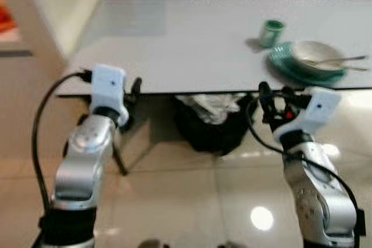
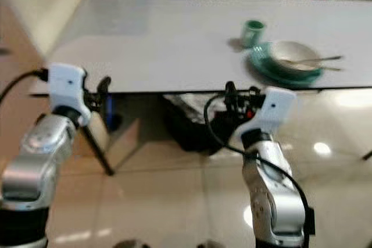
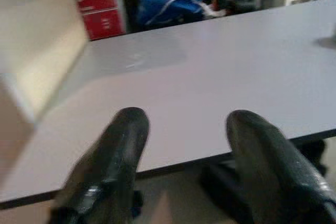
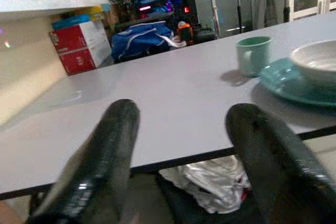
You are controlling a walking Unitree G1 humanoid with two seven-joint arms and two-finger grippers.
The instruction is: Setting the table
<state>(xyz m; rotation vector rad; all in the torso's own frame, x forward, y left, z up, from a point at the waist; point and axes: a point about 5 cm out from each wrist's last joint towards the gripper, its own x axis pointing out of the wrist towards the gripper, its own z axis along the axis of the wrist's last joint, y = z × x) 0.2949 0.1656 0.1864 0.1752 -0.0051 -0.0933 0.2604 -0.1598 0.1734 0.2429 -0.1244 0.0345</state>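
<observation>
Head views: a white bowl [image 1: 317,55] with chopsticks [image 1: 340,61] sat on a round teal plate [image 1: 290,69] near the grey table's [image 1: 192,45] front edge, a green mug [image 1: 271,32] just behind. Left wrist view: left gripper [image 3: 186,145] spread open, empty, at the table edge. Right wrist view: right gripper [image 4: 181,140] likewise open, empty.

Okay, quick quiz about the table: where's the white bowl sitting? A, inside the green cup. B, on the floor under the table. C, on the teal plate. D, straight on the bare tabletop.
C: the bowl sits on the teal plate, with utensils resting across it; the green cup stands apart, just beyond the plate on the table.
</observation>
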